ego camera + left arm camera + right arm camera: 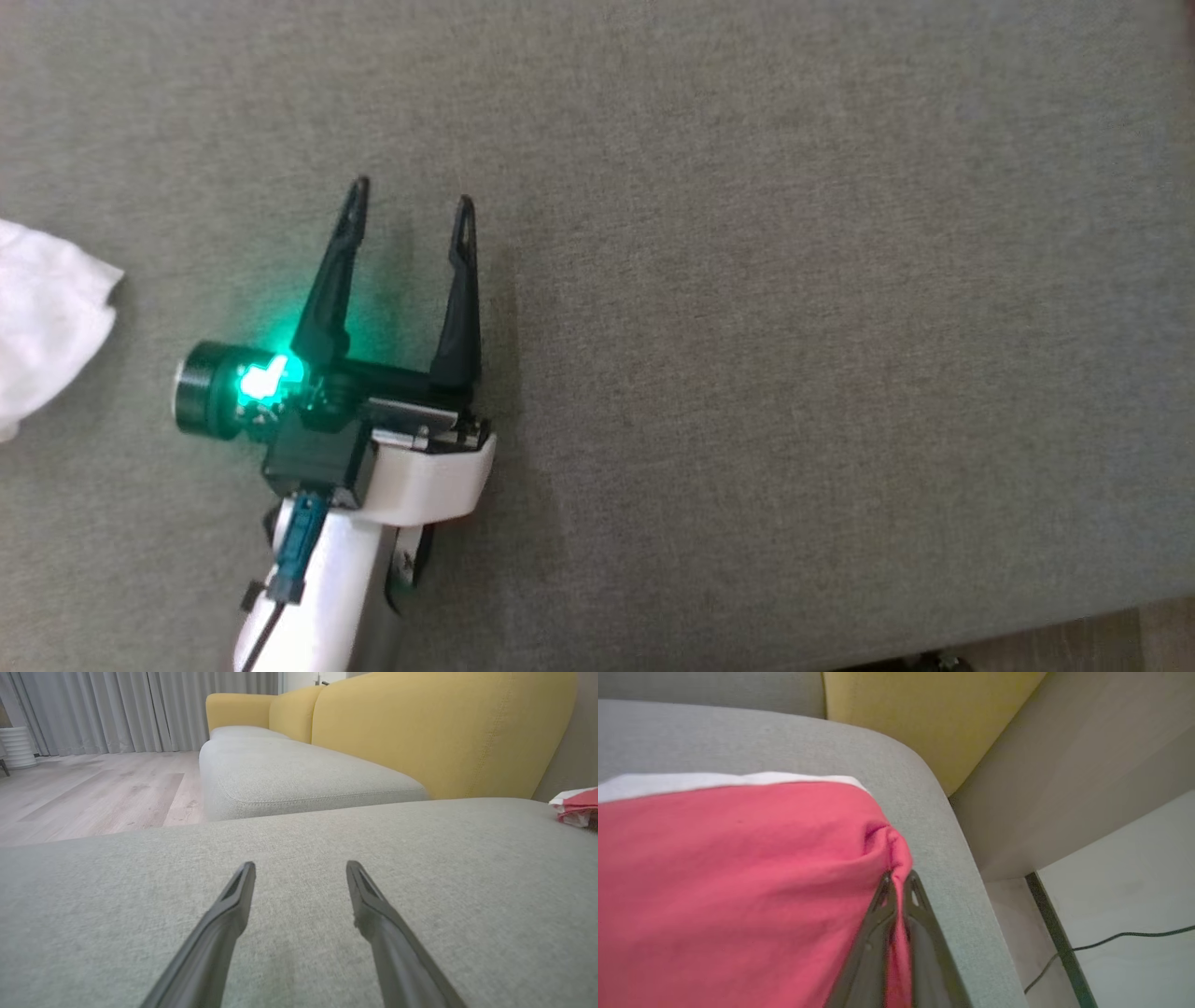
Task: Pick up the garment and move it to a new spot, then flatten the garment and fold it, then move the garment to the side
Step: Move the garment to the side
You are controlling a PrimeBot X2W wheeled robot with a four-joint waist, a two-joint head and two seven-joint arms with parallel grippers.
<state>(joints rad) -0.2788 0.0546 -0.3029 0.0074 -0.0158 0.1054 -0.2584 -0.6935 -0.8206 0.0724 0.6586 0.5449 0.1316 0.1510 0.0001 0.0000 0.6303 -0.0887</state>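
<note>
The garment (738, 882) is a red cloth with a white edge along its far side, lying near a rounded corner of the grey cushion (934, 812). My right gripper (900, 882) is shut on a pinched fold at the garment's right edge. In the left wrist view a small red and white bundle of the garment (577, 806) lies far off at the right edge. My left gripper (411, 201) hovers over the bare grey cushion (794, 327), open with nothing between its fingers, which also show spread apart in its own view (301, 865).
A white cloth (47, 327) lies at the left edge of the head view; what it is I cannot tell. Yellow sofa backrests (444, 728) rise behind the cushions. Wood floor (93, 793) and curtains lie beyond. A cable (1111, 942) runs on the pale floor past the cushion corner.
</note>
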